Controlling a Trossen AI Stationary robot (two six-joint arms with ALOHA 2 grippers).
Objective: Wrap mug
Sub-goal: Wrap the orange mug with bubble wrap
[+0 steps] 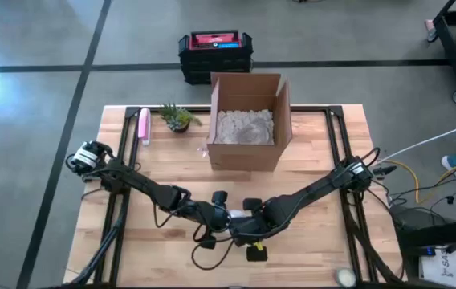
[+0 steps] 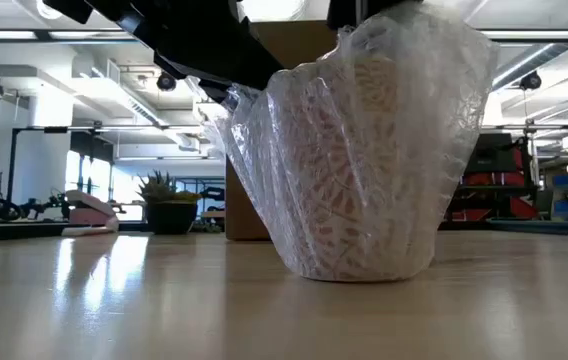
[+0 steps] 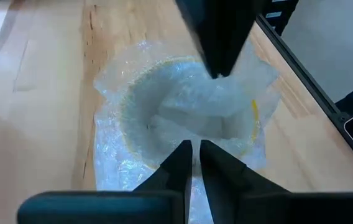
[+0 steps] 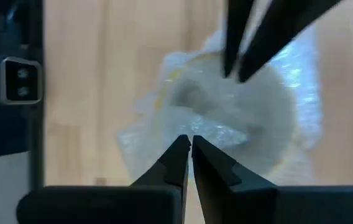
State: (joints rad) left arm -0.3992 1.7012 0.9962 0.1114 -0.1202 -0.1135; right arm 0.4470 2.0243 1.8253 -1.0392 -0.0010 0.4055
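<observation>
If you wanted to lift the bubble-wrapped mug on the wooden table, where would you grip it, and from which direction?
I would probably grip the loose flared collar of clear bubble wrap above the bubble-wrapped mug, coming straight down from above. The mug stands upright, its wrap opens upward, and the left end effector and right end effector are already pinched there; the smooth, wide sides offer less purchase.

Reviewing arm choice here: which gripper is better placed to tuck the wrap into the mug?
Hard to call. Left gripper and right gripper both sit at the rim of the wrapped mug, each nearly shut on bubble wrap; neither has a visible edge.
</observation>
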